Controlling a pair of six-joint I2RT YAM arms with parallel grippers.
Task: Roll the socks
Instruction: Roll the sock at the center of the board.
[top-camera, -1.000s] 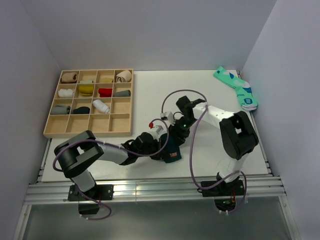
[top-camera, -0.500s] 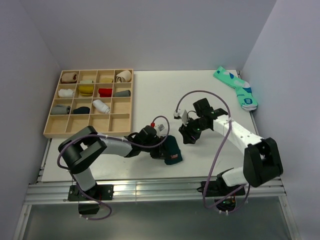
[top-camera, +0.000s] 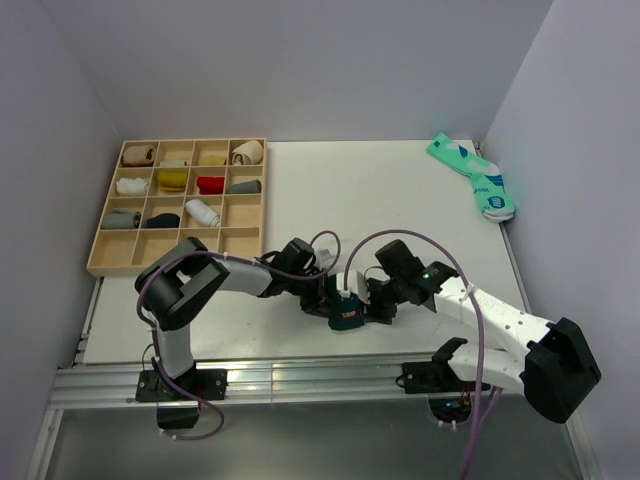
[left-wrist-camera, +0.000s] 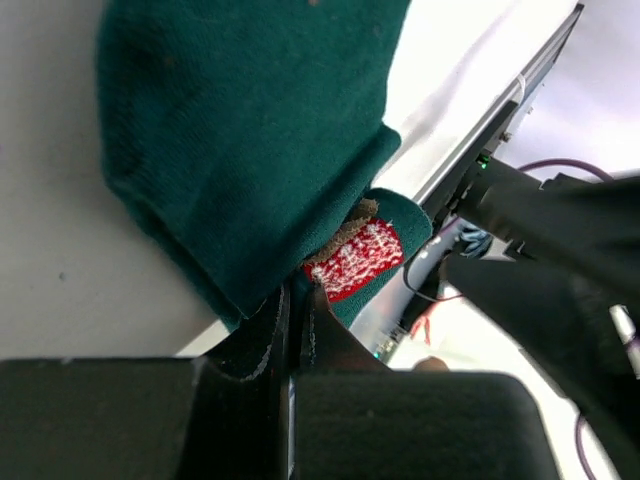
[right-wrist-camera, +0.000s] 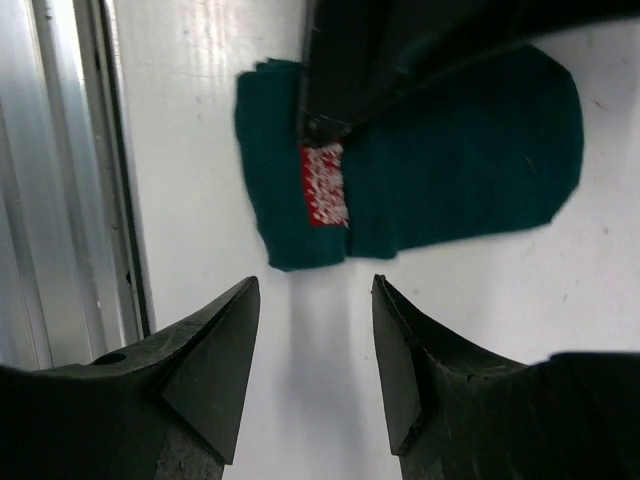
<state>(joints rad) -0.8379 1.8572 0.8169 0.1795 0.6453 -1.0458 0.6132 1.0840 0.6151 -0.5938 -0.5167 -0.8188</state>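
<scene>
The folded sock (top-camera: 345, 312) lies on the surface (top-camera: 350, 190) near its front edge, about midway across. The left hand (top-camera: 325, 298) reaches it from the left (pinching one edge), and the right hand (top-camera: 372, 305) sits just right of it. The compartment tray (top-camera: 176, 268) stands far left, and a sock pair (top-camera: 472, 177) lies in the back right corner.

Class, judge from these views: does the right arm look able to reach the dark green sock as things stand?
Probably yes. The right gripper is open, facing the dark green sock with only bare table between. The left gripper pinches it by the red patch, crowding that end.
</scene>
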